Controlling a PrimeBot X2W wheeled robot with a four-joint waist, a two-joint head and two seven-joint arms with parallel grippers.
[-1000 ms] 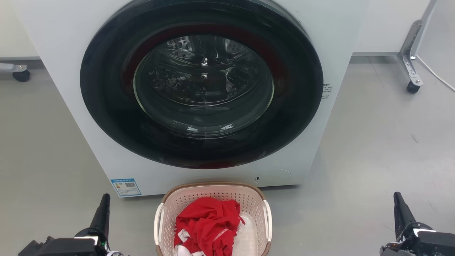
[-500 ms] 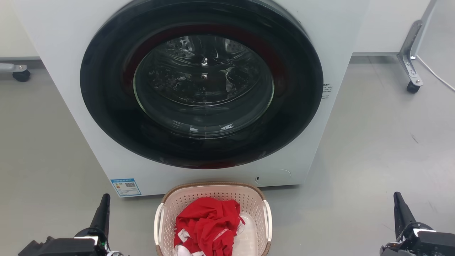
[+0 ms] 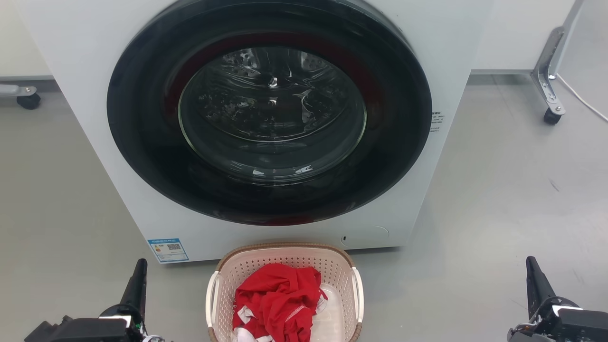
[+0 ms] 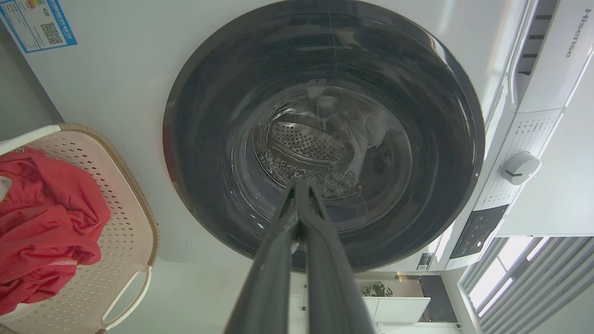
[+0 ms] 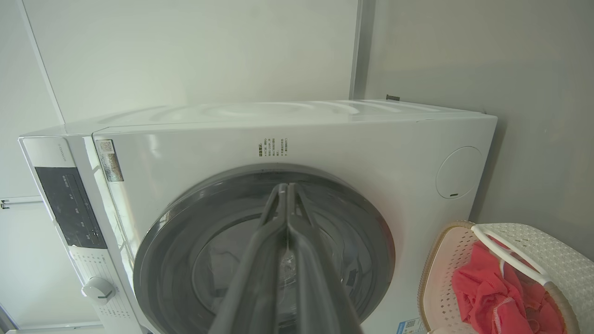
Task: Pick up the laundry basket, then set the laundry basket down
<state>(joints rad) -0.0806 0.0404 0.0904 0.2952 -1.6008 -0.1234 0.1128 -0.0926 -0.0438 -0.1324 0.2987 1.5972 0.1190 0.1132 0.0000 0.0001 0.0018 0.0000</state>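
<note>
Since the laundry basket [image 3: 266,256] looks light, stiff and slick, I would take its white side handles [image 3: 210,297]; left claw [image 3: 140,265] and right claw [image 3: 530,262] are pinched together, empty.

Nothing appears to have changed over the last second in the head view: the laundry basket [image 3: 285,259] lies at the same spot on the floor [image 3: 475,213], and the left tool [image 3: 140,266] and right tool [image 3: 531,265] sit where they were, fingers pressed together. The bottom edge cuts off both tools, so a slight shift there may go unseen.
</note>
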